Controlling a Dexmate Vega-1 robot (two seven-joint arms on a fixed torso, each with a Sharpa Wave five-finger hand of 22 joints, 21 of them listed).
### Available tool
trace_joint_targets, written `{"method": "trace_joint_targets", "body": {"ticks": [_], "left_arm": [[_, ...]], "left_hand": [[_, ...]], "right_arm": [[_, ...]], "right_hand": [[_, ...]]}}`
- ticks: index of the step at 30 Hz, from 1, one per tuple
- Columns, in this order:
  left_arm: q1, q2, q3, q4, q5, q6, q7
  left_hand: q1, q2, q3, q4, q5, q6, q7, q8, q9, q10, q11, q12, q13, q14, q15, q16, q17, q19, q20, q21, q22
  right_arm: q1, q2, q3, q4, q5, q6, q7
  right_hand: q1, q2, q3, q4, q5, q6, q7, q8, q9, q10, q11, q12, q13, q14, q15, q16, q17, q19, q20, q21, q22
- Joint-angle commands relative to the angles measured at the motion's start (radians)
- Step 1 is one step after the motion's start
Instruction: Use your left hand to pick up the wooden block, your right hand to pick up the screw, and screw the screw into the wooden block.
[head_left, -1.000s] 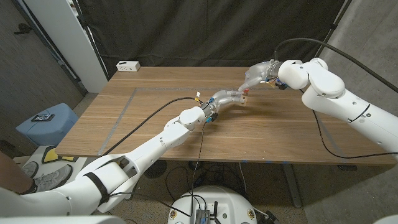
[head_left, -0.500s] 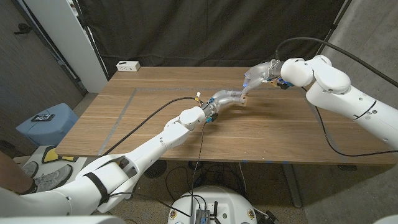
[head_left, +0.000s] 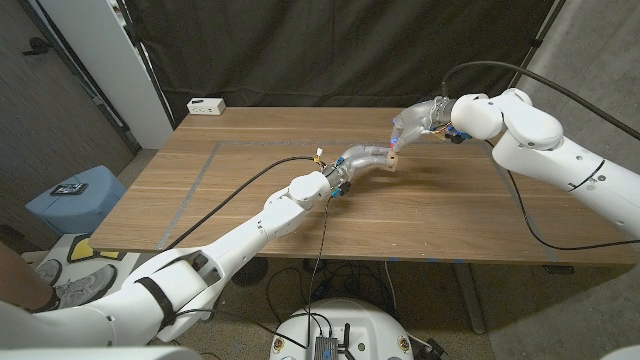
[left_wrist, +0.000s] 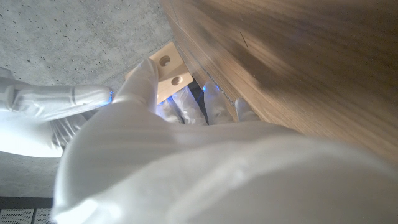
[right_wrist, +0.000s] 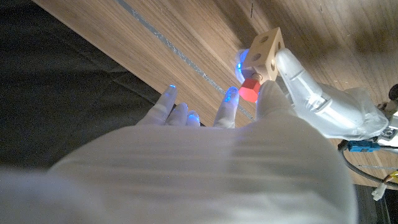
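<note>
The left hand (head_left: 366, 157) grips the pale wooden block (right_wrist: 266, 47); the right hand (head_left: 412, 122) pinches the red-headed screw (right_wrist: 250, 89) against it above the wooden desk (head_left: 250, 200).

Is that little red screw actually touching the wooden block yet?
Touching. In the right wrist view the screw, pinched by the right hand, sits against the wooden block held by the left hand.

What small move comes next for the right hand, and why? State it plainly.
Probably keep twisting the red-headed screw inward. The right hand pinches its head at a hole in the pale wooden block with round holes, which the left hand holds above the table. The head stands off the block's face, so it likely isn't seated yet.
</note>
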Motion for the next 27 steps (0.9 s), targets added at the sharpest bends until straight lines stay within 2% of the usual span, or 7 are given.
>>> {"method": "trace_joint_targets", "body": {"ticks": [1,9,18,19,27], "left_arm": [[-0.008,-0.005,0.001,0.014,0.001,-0.007,-0.004],[-0.010,-0.007,0.002,0.018,-0.001,-0.006,-0.007],[-0.012,-0.010,0.002,0.023,-0.001,-0.008,-0.008],[-0.012,-0.010,0.002,0.023,-0.001,-0.008,-0.008],[-0.014,-0.010,0.003,0.024,-0.001,-0.006,-0.011]], "left_hand": [[-0.009,0.027,0.074,0.070,0.008,0.030,0.013,0.006,0.005,0.009,0.002,0.002,0.030,0.003,-0.040,0.008,0.002,0.005,0.000,0.009,0.006],[-0.007,0.027,0.075,0.069,0.008,0.029,0.016,0.006,0.005,0.009,0.002,0.002,0.030,0.004,-0.041,0.008,0.002,0.005,0.000,0.008,0.006],[-0.009,0.028,0.075,0.069,0.008,0.029,0.015,0.006,0.005,0.010,0.001,0.003,0.030,0.003,-0.040,0.008,0.002,0.005,0.000,0.008,0.006],[-0.009,0.027,0.074,0.070,0.008,0.029,0.016,0.006,0.005,0.009,0.002,0.002,0.030,0.003,-0.040,0.008,0.002,0.005,0.000,0.008,0.006],[-0.009,0.027,0.076,0.069,0.008,0.029,0.015,0.006,0.005,0.009,0.002,0.002,0.030,0.003,-0.040,0.008,0.002,0.005,0.000,0.008,0.006]], "right_arm": [[0.001,0.006,-0.002,0.011,-0.003,0.009,-0.015],[0.001,0.009,-0.002,0.016,0.000,0.011,-0.021],[0.004,0.016,-0.005,0.029,0.003,0.021,-0.034],[0.005,0.016,-0.005,0.029,0.003,0.021,-0.034],[-0.002,0.017,-0.004,0.029,-0.001,0.017,-0.051]], "right_hand": [[0.014,0.000,0.012,0.001,-0.005,0.028,-0.001,0.013,0.005,0.007,-0.009,0.008,0.003,0.007,-0.005,0.007,0.001,0.010,-0.005,0.003,0.000],[0.018,0.004,0.014,0.005,-0.012,0.073,0.005,0.033,0.007,0.022,-0.014,0.012,0.003,0.020,-0.011,0.012,0.002,0.021,-0.007,0.005,0.000],[0.028,0.007,0.017,0.006,-0.016,0.113,0.010,0.051,0.008,0.042,-0.028,0.017,0.002,0.034,-0.021,0.017,0.003,0.033,-0.013,0.007,0.000],[0.030,0.009,0.018,0.005,-0.016,0.118,0.009,0.053,0.008,0.048,-0.040,0.018,0.002,0.036,-0.022,0.017,0.003,0.036,-0.013,0.007,0.000],[0.040,0.011,0.021,0.006,-0.018,0.164,0.011,0.071,0.007,0.072,-0.046,0.023,0.001,0.055,-0.034,0.022,0.002,0.054,-0.021,0.010,0.000]]}}
